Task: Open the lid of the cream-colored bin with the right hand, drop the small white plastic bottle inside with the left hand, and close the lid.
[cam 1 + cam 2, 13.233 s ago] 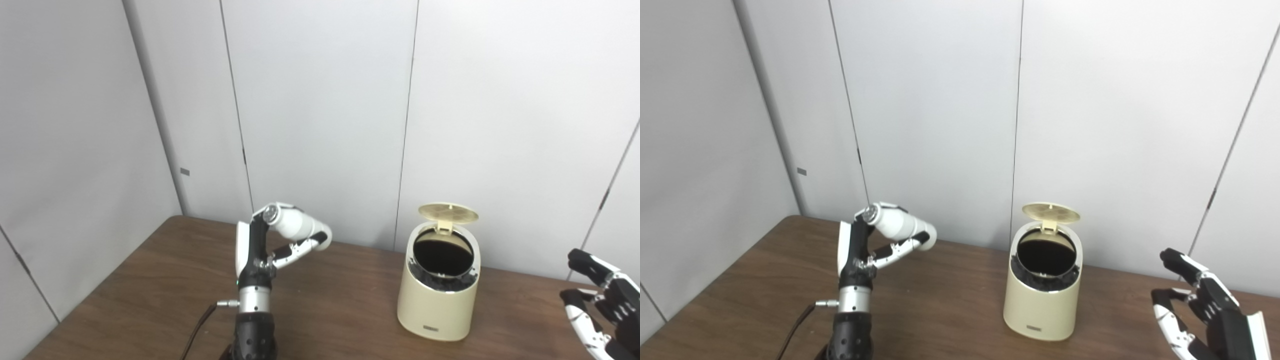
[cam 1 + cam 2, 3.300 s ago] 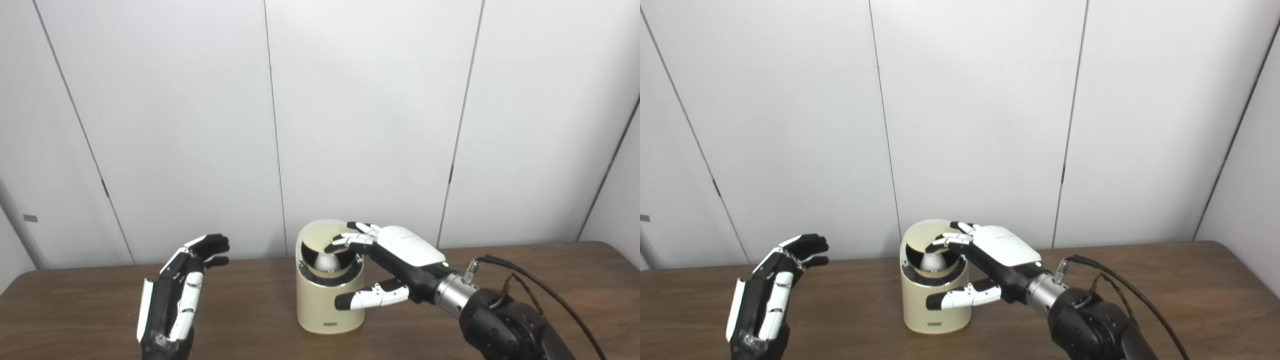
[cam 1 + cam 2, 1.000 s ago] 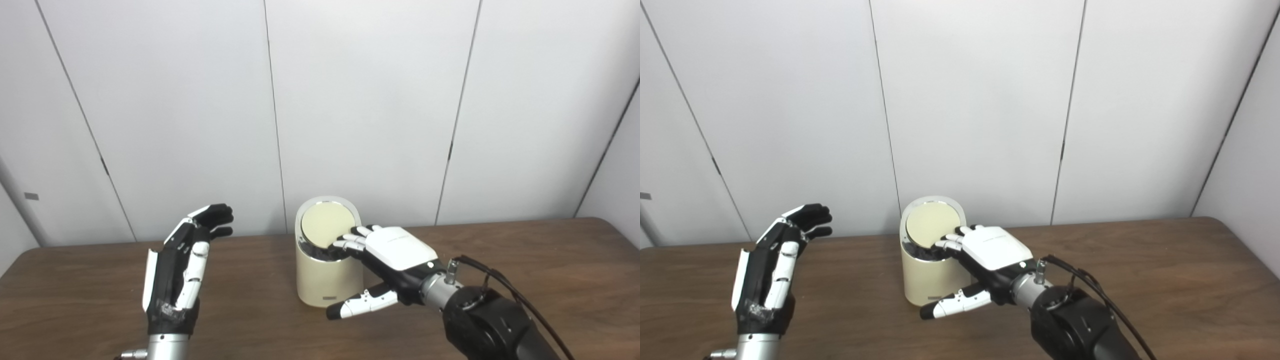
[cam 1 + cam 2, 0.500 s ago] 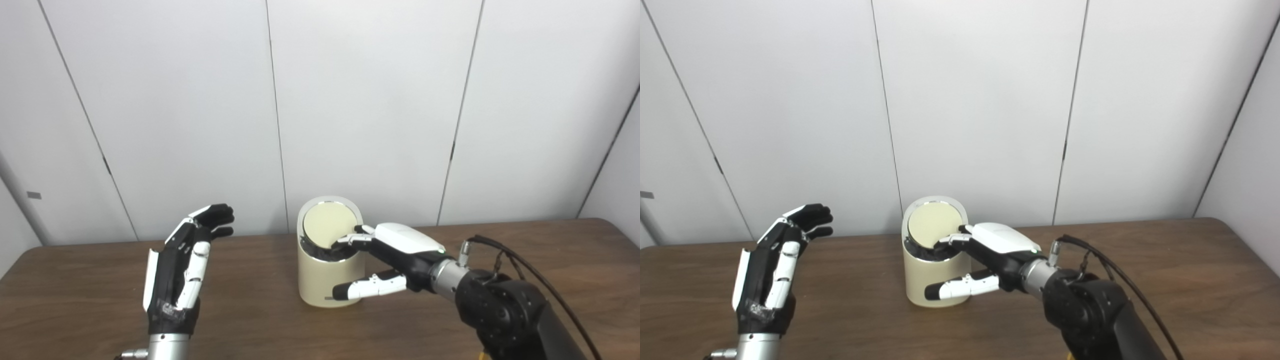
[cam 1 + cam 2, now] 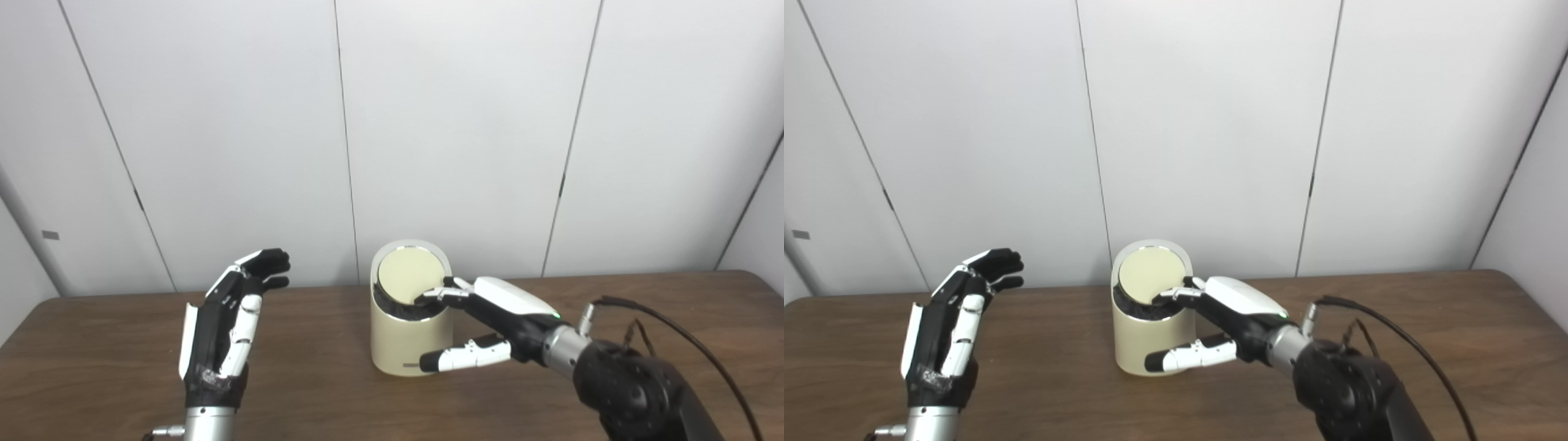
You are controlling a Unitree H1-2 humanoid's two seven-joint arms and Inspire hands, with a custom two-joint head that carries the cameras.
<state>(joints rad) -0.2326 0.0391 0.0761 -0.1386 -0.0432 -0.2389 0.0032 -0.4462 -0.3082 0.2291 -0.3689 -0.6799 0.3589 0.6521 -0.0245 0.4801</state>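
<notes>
Bin (image 5: 407, 334) sat upright mid-bench (image 5: 92, 361), cream-colored, lid (image 5: 407, 278) down flat on its slanted top w/ a dark rim gap showing along the lower edge. Right hand (image 5: 499, 312) was at the bin's right side — fingers (image 5: 438, 295) spread, tips touching the lid's lower right edge, thumb stretched out low in front of the bin body near its small label; gripping nothing. Black cable (image 5: 686, 331) looped off the right wrist. Left hand (image 5: 223, 331) was raised upright well left of the bin, palm facing toward it, fingers apart and a bit curled at the tips, empty. White bottle wasn't visible in either view — couldn't tell if it was inside, lid covered the opening. Grey panel wall (image 5: 459, 122) stood behind the bench.
</notes>
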